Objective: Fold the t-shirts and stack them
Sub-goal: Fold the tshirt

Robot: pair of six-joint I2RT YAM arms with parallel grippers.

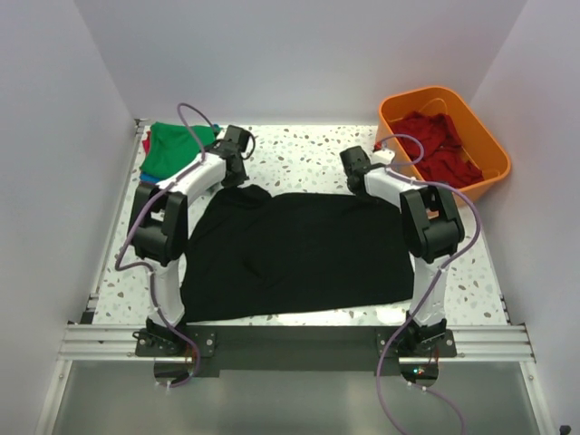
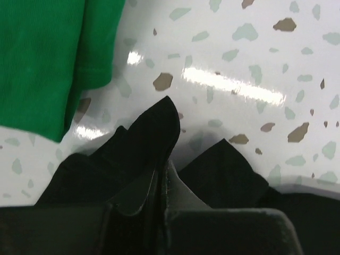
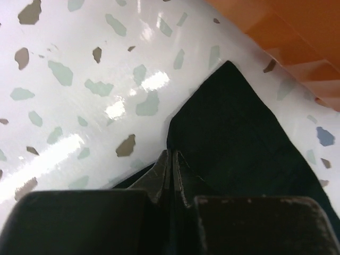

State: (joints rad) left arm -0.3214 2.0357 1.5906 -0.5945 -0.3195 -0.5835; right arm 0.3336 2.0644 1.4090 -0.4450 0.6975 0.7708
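Pinching the black shirt [image 1: 299, 254] along its far edge, my left pincer [image 1: 237, 179] and right pincer [image 1: 358, 188] both clench cloth; it lies spread across the table [image 1: 299, 149].

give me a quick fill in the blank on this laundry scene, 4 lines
1. The shirt spread between the arms is ____.
2. The bin holds ____ clothes.
3. The folded pile at the far left of the table is ____.
4. The left gripper and right gripper are both ____ on the spread shirt's edge.

Missing words: black; red; green; shut
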